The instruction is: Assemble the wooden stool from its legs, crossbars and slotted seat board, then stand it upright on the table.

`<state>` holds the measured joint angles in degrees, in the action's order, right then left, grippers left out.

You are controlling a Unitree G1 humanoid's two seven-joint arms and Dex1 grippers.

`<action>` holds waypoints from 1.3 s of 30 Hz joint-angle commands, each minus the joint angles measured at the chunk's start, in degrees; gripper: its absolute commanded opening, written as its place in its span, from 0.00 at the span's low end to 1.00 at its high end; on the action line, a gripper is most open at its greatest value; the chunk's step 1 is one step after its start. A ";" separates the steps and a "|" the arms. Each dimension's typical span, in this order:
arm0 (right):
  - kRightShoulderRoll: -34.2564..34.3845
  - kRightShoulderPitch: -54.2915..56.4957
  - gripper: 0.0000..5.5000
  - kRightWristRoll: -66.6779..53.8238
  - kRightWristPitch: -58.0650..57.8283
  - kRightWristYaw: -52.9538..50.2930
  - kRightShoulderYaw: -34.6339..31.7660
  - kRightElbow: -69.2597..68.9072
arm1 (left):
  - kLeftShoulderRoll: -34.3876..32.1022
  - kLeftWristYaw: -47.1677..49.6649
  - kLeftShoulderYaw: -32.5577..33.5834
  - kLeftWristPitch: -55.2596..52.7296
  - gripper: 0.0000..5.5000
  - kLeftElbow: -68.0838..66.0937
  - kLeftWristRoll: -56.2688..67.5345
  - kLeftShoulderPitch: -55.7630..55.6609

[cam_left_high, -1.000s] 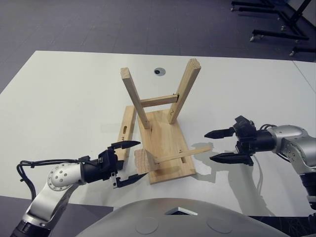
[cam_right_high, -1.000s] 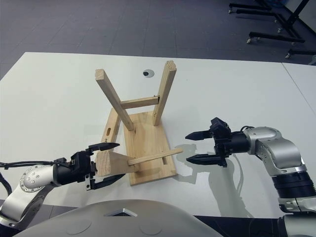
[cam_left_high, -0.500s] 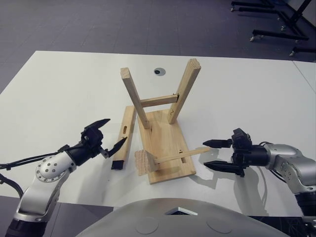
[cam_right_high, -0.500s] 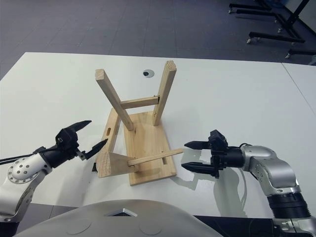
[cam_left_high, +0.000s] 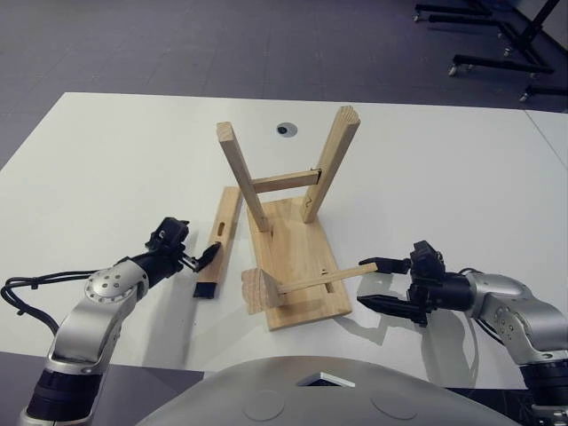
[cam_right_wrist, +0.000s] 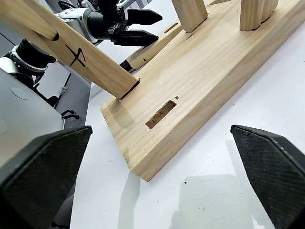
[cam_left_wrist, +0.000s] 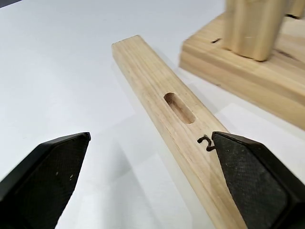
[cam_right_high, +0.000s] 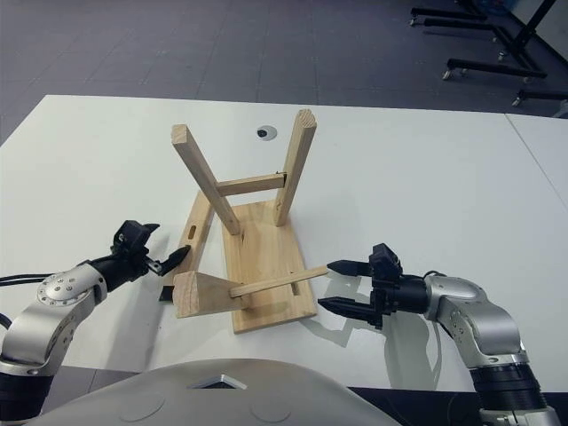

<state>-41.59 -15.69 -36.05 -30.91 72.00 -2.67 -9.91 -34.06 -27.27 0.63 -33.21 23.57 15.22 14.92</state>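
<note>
The slotted seat board [cam_left_high: 302,232] lies flat on the white table. Two legs [cam_left_high: 333,164] stand upright in it, joined by a crossbar [cam_left_high: 284,182]. A third leg [cam_left_high: 258,291] stands upright on the board's near end with a thin crossbar [cam_left_high: 324,278] stuck in it. A loose slotted leg [cam_left_wrist: 176,124] lies left of the board. My left gripper [cam_left_high: 197,241] is open, one finger over that leg, the other left of it. My right gripper [cam_left_high: 380,284] is open at the board's near right corner, its upper finger by the thin crossbar's free tip. An empty slot [cam_right_wrist: 160,113] shows in the board.
A small black piece [cam_left_high: 206,289] sits at the loose leg's near end. A round grommet hole [cam_left_high: 285,129] is in the table behind the stool. Black wheeled frames [cam_left_high: 497,53] stand on the floor far right. Bare tabletop lies to both sides.
My left gripper left the standing third leg and moved left and back to the loose leg. My right gripper came nearer and leftward toward the crossbar tip. The wood stayed put.
</note>
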 commanded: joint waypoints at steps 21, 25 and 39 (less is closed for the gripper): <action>2.13 -3.58 0.97 0.45 1.44 -4.18 0.06 -1.80 | 2.74 2.89 -0.07 -19.09 0.85 6.03 7.91 -0.17; 2.23 -3.44 0.93 0.14 1.19 -4.47 -0.26 -1.72 | 0.86 2.16 -1.29 -19.93 0.85 3.98 6.80 2.29; 3.05 -2.16 0.59 -0.56 1.29 -5.18 -0.60 -0.60 | 0.23 0.05 -2.06 -17.57 0.45 -0.57 6.09 1.74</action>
<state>-38.95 -18.77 -36.02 -29.64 67.32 -2.49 -11.11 -33.29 -26.61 0.55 -48.70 26.21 22.00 14.71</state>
